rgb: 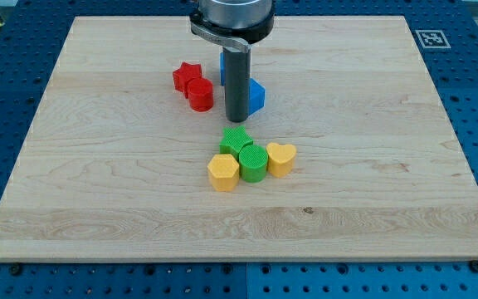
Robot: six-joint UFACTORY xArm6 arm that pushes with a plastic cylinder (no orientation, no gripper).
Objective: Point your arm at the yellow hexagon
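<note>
The yellow hexagon (223, 172) lies on the wooden board (98, 191) below the centre, at the left end of a small cluster. It touches a green round block (254, 163), with a second green block (236, 139) just above and a yellow heart (281, 158) at the right. My tip (236, 120) is the lower end of the dark rod, just above the upper green block and above and slightly right of the yellow hexagon, apart from it.
A red star (187, 75) and a red round block (200, 94) sit left of the rod. A blue block (256, 95) shows at the rod's right, and another blue piece (221, 69) is partly hidden behind the rod.
</note>
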